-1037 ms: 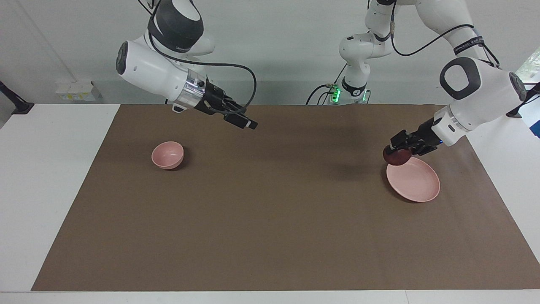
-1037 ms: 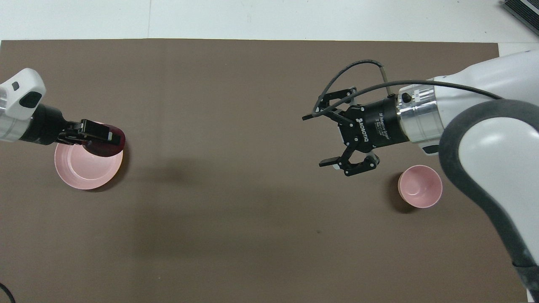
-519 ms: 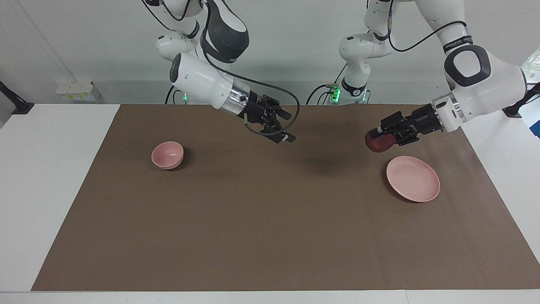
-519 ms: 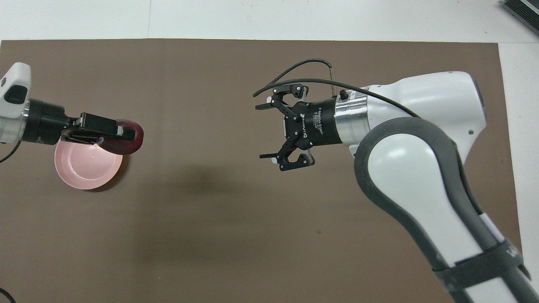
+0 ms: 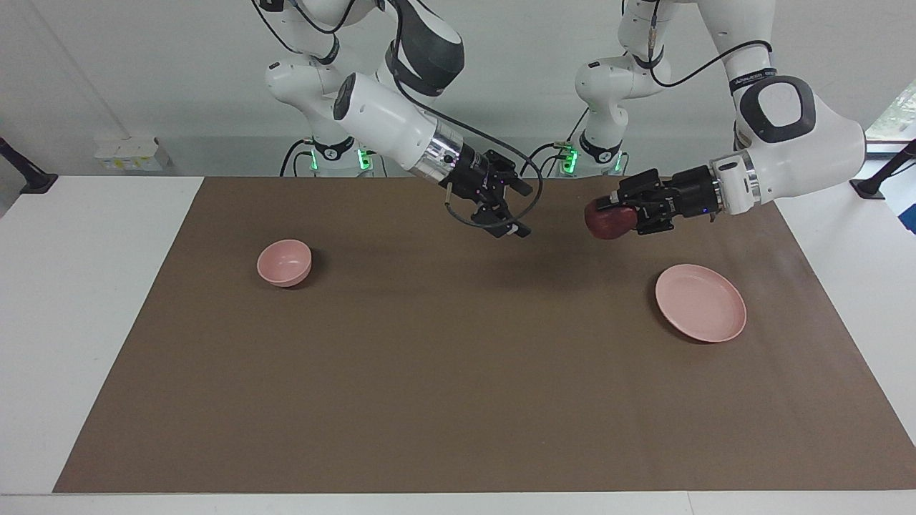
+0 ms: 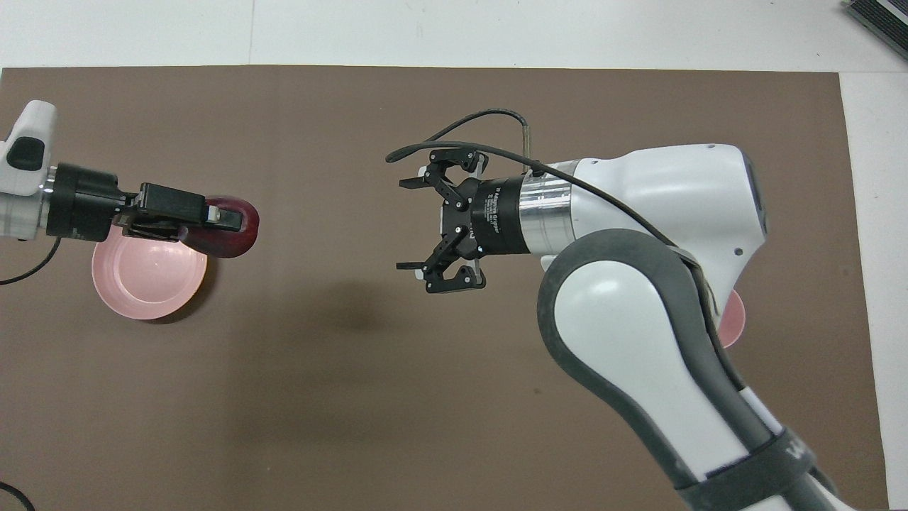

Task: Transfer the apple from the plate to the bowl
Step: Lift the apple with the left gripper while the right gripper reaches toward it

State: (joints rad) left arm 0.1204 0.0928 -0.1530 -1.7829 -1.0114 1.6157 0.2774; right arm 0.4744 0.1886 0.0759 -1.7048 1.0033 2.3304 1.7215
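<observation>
We grip the apple [image 5: 608,219] in our left end effector [image 5: 621,212], level with our spread-fingered right end effector [image 5: 517,212], the bowl [image 5: 284,262] well apart.

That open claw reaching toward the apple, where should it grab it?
Probably by the bare half. The left gripper is shut on the apple from the plate's end, in the air over the mat, so only the rounded side facing the right gripper is free. Its open jaws could come in level from the bowl's end and close across the widest part.
</observation>
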